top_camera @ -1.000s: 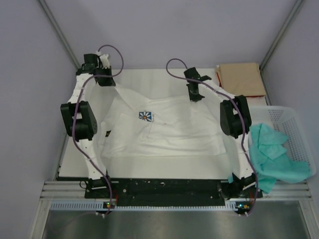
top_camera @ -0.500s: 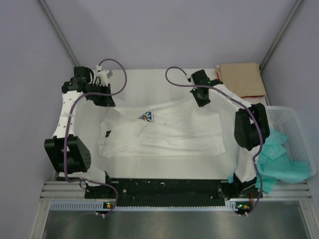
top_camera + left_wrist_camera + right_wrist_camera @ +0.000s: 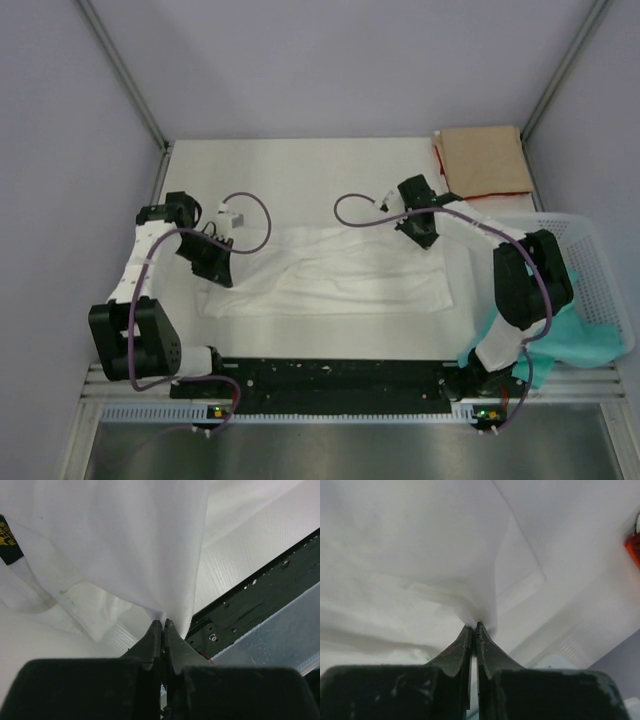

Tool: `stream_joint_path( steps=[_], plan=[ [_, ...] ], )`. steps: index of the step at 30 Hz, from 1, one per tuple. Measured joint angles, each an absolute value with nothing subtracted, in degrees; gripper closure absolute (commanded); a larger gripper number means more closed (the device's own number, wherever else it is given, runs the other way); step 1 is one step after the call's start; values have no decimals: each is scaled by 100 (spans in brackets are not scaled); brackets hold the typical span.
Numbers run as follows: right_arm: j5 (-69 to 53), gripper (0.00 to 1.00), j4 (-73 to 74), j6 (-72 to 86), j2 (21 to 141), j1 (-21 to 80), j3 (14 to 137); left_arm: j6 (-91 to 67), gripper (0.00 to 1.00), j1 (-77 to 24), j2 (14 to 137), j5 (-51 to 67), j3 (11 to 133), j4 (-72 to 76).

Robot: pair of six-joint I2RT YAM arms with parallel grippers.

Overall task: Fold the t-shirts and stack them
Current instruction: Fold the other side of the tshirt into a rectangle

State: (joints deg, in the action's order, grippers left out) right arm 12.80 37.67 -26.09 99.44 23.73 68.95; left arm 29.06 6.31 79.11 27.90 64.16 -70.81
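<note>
**White tabletop (image 3: 300,170): a thin pinch may slip**

My left gripper (image 3: 163,622) and right gripper (image 3: 475,626) are each clenched on an edge of the white t-shirt (image 3: 340,275). Uneven release would skew the fold. It lies as a wrinkled band across mid-table (print hidden), well apart from the folded tan t-shirt (image 3: 485,160)

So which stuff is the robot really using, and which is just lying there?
Using: white t-shirt, pinched by left claw and right claw.
Lying about: folded tan t-shirt; white mesh basket; teal cloth in it.
</note>
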Motion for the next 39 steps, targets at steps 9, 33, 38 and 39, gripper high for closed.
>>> stream_joint_path(
  steps=[9, 33, 38, 39],
  plan=[
    [1120, 100, 3079, -4016, 8744, 2375, 5813, 3164, 100, 631, 7839, 2687, 6180, -7070],
    [344, 25, 1997, -2891, 7244, 3428, 5402, 3179, 100, 631, 8132, 2939, 6204, -6847],
    [-582, 59, -620, -2512, 7653, 5518, 4604, 3085, 100, 631, 8206, 2965, 6322, -6729],
    [-659, 60, -1041, -2425, 7990, 5808, 4604, 3052, 100, 631, 8204, 2974, 6340, -6711]
  ],
)
